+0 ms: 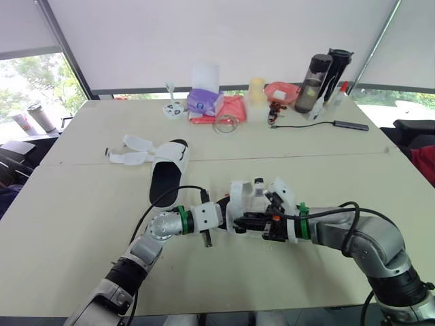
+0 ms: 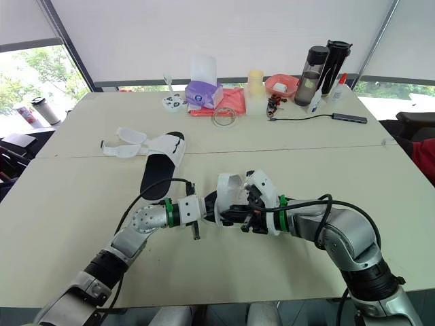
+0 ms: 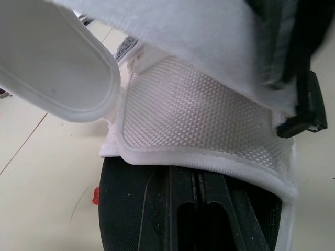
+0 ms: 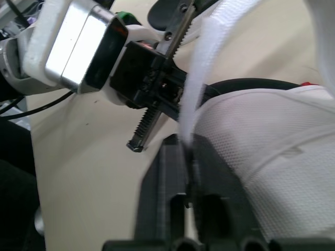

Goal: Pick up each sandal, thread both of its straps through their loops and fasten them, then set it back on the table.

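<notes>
A loose sandal (image 1: pixel 166 178) lies on the counter (image 1: pixel 81 224), straps undone, at ten o'clock from the left hand (image 1: pixel 224 207). That hand looks shut, its fingers over the insole and in under the white upper of the held sandal (image 1: pixel 250 195) at centre. At its three o'clock the right hand (image 1: pixel 248 221) is closed on the white strap (image 4: pixel 201 78), which looks light and floppy and is probably best gripped near its tip.

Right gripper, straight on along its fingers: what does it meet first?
The right gripper is shut on the white strap of the sandal; past that, probably the left gripper, close ahead, though depth is unclear.
</notes>
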Tool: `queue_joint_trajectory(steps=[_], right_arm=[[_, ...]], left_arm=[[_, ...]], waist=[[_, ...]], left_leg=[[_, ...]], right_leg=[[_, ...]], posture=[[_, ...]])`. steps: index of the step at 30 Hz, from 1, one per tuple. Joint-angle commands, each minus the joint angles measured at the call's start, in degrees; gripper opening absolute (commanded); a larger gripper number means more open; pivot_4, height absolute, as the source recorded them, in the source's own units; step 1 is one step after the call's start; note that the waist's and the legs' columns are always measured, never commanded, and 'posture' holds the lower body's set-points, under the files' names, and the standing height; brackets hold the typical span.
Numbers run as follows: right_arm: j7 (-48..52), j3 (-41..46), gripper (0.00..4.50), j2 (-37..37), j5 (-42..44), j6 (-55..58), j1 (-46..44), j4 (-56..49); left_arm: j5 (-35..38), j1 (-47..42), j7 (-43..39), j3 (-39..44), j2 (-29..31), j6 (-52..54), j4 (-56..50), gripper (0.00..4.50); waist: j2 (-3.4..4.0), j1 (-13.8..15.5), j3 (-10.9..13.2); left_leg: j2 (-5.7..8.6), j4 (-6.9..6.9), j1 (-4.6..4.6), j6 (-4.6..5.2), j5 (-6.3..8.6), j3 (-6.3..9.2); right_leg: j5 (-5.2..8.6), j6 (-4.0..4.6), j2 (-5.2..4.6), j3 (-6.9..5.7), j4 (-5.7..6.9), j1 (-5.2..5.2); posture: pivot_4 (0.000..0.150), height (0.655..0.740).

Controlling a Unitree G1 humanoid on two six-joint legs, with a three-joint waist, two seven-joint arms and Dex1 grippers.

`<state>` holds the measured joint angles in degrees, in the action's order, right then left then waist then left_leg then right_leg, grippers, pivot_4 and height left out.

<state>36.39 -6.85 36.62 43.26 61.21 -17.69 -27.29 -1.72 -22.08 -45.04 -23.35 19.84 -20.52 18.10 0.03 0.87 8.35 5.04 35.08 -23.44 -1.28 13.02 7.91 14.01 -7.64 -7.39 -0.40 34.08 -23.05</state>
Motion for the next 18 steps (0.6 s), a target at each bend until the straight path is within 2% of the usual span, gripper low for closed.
queue_joint_trajectory(steps=[1, 5, 12, 14, 18], right_arm=[[-0.9, 1.8, 2.21, -0.9, 0.1, -0.9, 2.1, -0.8], [-3.1, 7.9, 4.28, -3.1, 1.2, -4.5, 5.2, -3.6], [-6.9, 19.8, 4.28, -3.4, 15.4, -1.1, 13.4, -12.4], [-6.9, 19.8, 4.28, -2.1, 18.0, 0.3, 16.5, -14.2], [-6.4, 15.4, 4.28, -0.3, 17.1, 0.7, 22.4, -15.1]], left_arm=[[-3.7, 2.1, 0.3, -0.6, 1.4, 3.6, 6.7, 0.00], [-3.6, 2.1, 0.3, -0.7, 1.4, 3.5, 7.0, 0.00], [-3.4, 1.3, -0.5, -0.7, 1.5, 2.8, 8.3, 0.00], [-3.4, 0.7, -0.9, -0.6, 1.3, 2.4, 9.3, 0.00], [-3.3, -1.0, -1.6, -0.7, 0.6, 1.7, 11.2, 0.00]], waist=[[-0.03, 0.0, 0.0], [-0.09, 0.0, 0.1], [-0.10, 0.0, 0.2], [0.02, 0.1, 0.2], [-0.07, 0.4, 0.2]], left_leg=[[0.00, 0.00, 0.00, 0.00, 0.00, 0.00], [0.00, 0.00, -0.05, 0.00, 0.00, 0.00], [0.00, -0.02, -0.52, 0.00, 0.00, -0.01], [-0.01, -0.02, -0.46, 0.00, 0.00, -0.01], [0.00, -0.02, -0.33, 0.00, 0.00, -0.03]], right_leg=[[0.00, 0.00, 0.00, 0.00, 0.00, 0.00], [0.00, 0.00, -0.02, 0.00, -0.02, -0.01], [0.00, 0.01, -0.05, 0.00, -0.09, -0.14], [0.00, 0.01, -0.06, 0.00, 0.01, -0.16], [0.00, 0.01, -0.14, -0.15, -0.02, -0.21]], posture=[[0.150, 0.7400], [0.150, 0.7400], [0.150, 0.7400], [0.150, 0.7400], [0.150, 0.7400]])
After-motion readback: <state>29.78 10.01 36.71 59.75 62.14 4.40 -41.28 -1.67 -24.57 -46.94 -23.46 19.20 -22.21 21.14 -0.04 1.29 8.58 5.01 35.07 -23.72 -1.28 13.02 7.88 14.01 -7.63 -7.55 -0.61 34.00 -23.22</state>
